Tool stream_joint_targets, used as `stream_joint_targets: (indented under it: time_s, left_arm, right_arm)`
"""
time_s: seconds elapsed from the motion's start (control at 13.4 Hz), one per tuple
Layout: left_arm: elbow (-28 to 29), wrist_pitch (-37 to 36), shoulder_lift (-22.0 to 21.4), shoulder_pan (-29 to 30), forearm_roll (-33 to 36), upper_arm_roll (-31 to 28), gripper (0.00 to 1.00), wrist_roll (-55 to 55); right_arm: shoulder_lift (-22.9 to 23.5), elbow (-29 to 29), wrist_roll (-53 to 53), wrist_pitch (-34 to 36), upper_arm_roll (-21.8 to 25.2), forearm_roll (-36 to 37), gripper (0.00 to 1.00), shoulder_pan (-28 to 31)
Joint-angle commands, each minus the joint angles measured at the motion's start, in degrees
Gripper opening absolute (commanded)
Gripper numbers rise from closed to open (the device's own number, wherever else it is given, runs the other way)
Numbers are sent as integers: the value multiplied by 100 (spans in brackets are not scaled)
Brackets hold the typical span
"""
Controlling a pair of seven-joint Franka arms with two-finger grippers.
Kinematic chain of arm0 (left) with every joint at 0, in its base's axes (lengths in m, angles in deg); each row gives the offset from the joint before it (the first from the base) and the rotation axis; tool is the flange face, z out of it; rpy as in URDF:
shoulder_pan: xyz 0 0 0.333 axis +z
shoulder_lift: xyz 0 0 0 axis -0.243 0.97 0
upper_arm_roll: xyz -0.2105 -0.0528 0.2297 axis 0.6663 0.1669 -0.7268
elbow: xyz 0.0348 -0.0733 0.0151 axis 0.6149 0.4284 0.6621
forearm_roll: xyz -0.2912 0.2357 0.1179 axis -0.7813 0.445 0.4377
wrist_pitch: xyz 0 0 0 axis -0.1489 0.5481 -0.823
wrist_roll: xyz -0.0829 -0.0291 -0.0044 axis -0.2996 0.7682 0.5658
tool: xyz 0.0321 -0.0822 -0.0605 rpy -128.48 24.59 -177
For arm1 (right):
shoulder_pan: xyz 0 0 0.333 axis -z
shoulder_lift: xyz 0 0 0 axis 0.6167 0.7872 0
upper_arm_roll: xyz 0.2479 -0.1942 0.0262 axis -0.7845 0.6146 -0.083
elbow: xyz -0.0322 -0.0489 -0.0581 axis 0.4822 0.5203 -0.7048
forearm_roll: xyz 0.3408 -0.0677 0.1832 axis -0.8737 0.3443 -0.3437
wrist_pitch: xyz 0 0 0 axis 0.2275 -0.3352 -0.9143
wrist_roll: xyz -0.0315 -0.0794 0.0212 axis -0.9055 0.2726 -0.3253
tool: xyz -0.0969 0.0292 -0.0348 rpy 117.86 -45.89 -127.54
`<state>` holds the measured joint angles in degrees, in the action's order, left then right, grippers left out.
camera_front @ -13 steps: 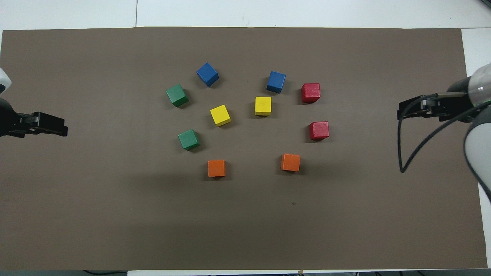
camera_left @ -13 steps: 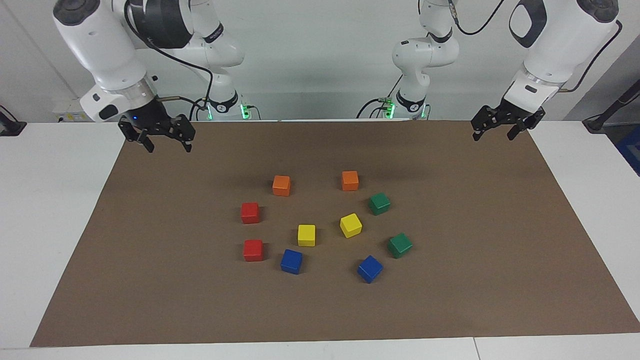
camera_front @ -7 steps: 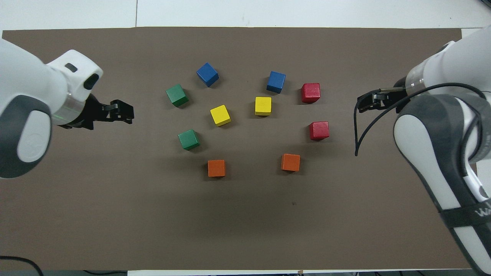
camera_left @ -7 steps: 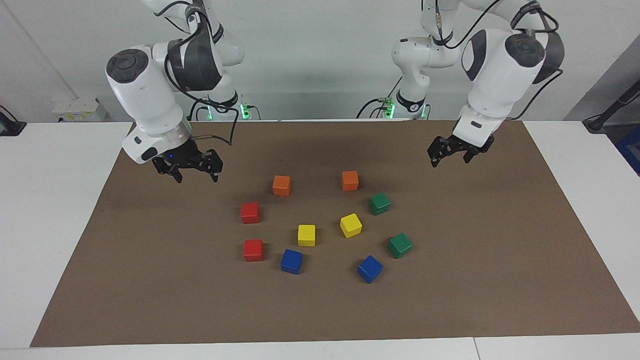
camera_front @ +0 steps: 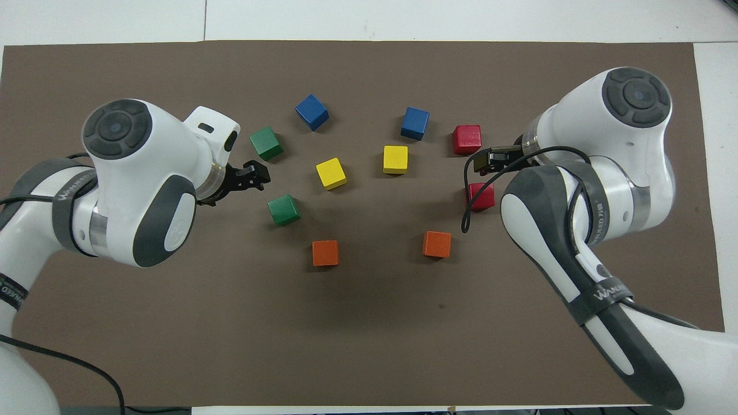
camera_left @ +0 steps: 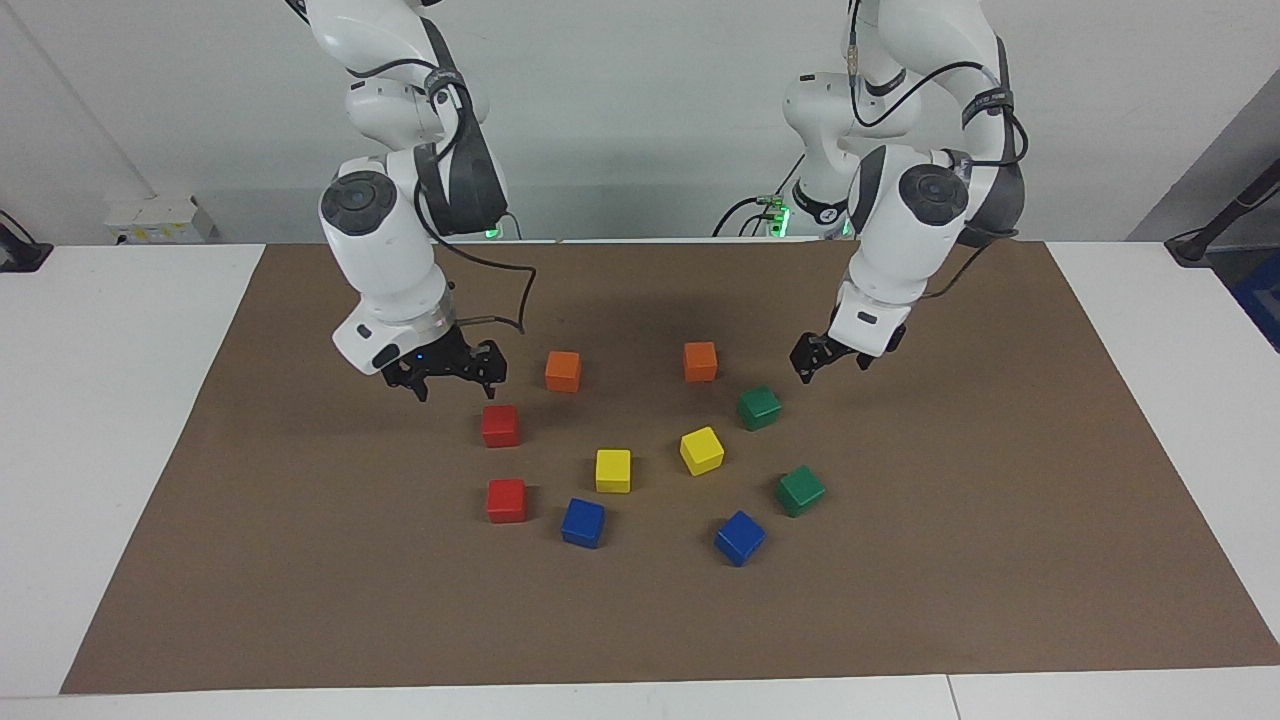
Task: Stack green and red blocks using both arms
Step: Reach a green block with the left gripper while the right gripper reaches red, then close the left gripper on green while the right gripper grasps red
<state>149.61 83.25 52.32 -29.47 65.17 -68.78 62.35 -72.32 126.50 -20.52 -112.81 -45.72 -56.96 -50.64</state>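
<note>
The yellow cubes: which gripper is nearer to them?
About equal; neither is clearly nearer. The left gripper hangs by the green cubes, the right gripper by the red cubes, with the yellow cubes between the two groups.

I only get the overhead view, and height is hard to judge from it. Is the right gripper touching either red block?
Observer: No. Seen from the facing camera, the right gripper hangs in the air, clear of the red block nearer the robots.
Operator: And the left one, between the greens?
Observer: The left gripper is raised too, beside the green block nearer the robots and not touching it.
Operator: Is either holding anything?
Observer: No, both are open and empty.
</note>
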Motion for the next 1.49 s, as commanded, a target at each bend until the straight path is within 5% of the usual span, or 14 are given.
stream_joint_targets:
  time_s: [0.0,0.3,1.42]
  left_arm:
    - [84,321,196,-313,53,-95,100,370]
    - [67,567,704,-665,228,-104,100,905]
    - [735,1350,679,-666,317,-86,100,1310]
  right_arm:
    - [87,87,268,-132,-43,-8,100,-114]
    - [228,174,383,-263,-34,36,100,-123]
    - [378,1150,453,-1669,-43,36,100,-114]
